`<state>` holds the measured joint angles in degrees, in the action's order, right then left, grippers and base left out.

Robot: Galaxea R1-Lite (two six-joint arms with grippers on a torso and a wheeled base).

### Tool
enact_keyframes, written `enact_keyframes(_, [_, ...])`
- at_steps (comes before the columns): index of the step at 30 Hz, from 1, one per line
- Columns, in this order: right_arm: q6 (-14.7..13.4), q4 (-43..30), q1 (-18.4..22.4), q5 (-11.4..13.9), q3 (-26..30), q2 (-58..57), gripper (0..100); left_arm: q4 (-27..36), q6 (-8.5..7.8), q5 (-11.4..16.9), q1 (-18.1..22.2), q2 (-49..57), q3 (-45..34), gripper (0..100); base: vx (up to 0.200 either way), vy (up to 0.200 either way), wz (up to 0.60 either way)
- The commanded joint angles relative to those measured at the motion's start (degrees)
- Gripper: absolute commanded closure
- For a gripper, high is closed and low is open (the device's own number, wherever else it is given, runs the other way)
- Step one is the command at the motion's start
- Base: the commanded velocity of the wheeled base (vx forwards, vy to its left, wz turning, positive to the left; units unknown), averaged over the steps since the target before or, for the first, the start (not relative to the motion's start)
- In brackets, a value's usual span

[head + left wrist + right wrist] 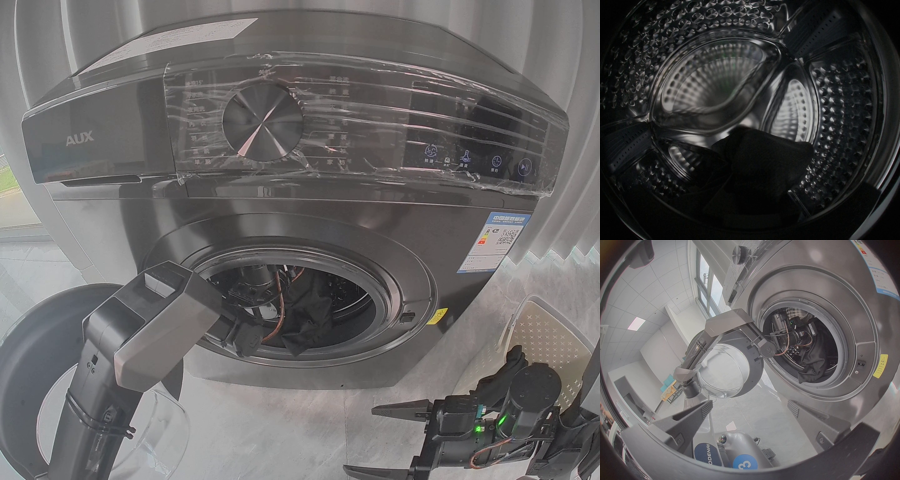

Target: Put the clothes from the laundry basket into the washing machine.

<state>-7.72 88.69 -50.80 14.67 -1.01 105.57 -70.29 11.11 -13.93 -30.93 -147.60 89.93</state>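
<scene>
Over the drum rim (pixel 350 355) droops a crumpled black garment (pixel 306 315).

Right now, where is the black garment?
In the head view the black garment hangs in the washing machine's round opening, at its lower middle, down to the bottom rim, left of the laundry basket.

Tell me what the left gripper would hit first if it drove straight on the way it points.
Probably the black garment hanging right ahead of the left gripper; beyond it, the drum's back wall. Depth is unclear.
</scene>
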Motion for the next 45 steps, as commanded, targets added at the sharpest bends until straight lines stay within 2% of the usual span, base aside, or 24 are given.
enact_keyframes(1, [-0.02, 0.08, 0.0, 0.01, 0.92, 0.07, 0, 0.33, -0.03, -0.57, 0.43, 0.04, 1.3, 100, 0.0, 0.0, 0.0])
enact_keyframes(5, [-0.02, 0.08, 0.0, 0.01, 0.92, 0.25, 0, 1.03, -0.12, -0.57, 0.61, 0.12, 2.0, 100, 0.0, 0.0, 0.0])
enact_keyframes(7, [-0.02, 0.0, 0.0, 0.01, 0.92, 0.43, 0, 1.12, -1.17, -0.66, 1.13, -0.05, 2.62, 100, 0.0, 0.0, 0.0])
enact_keyframes(17, [-0.02, 0.0, 0.0, 0.01, 0.92, 0.25, 0, 1.3, -1.61, -0.74, 1.13, -1.2, 2.36, 100, 0.0, 0.0, 0.0])
enact_keyframes(18, [-0.02, 0.0, 0.0, 0.01, 0.92, 0.16, 0, 1.12, -1.61, -0.74, 1.04, -1.28, 2.09, 0, 0.0, 0.0, 0.0])
enact_keyframes(22, [-0.02, 0.0, 0.09, 0.01, 0.92, 0.16, 0, 0.59, -1.61, -0.83, 0.34, -0.84, -0.37, 0, 0.0, 0.0, 0.0])
enact_keyframes(26, [-0.02, 0.0, 0.0, 0.01, 0.92, 0.25, 0, 1.47, -1.79, -0.66, -1.06, 2.58, -6.43, 0, 0.0, 0.0, 0.0])
enact_keyframes(27, [-0.11, 0.0, 0.0, 0.01, 0.92, 0.34, 0, 2.88, -2.05, -0.3, -1.5, 4.52, -10.56, 0, 0.0, 0.0, 0.0])
enact_keyframes(29, [-0.11, 0.0, 0.0, 0.01, 0.92, 0.34, 0, 3.49, -2.05, -0.04, -1.77, 5.05, -12.06, 0, 0.0, 0.0, 0.0])
enact_keyframes(30, [-0.11, 0.0, 0.0, 0.01, 0.92, 0.34, 0, 4.99, -2.14, 0.05, -1.94, 6.54, -15.31, 0, 0.0, 0.0, 0.0])
enact_keyframes(34, [-0.11, 0.0, -0.09, 0.01, 0.92, 0.43, 0, 5.69, -2.32, 0.14, -2.03, 7.86, -18.3, 0, 0.0, 0.0, 0.0])
enact_keyframes(40, [-0.19, 0.0, -0.18, 0.01, 0.84, 0.51, 0, 5.87, -4.25, 0.75, -2.12, 9.53, -23.05, 0, 0.0, 0.0, 0.0])
enact_keyframes(45, [-0.19, 0.0, -0.27, 0.01, 0.92, 0.51, 0, 6.66, -4.51, 1.54, -2.38, 9.44, -27.35, 0, 0.0, 0.0, 0.0])
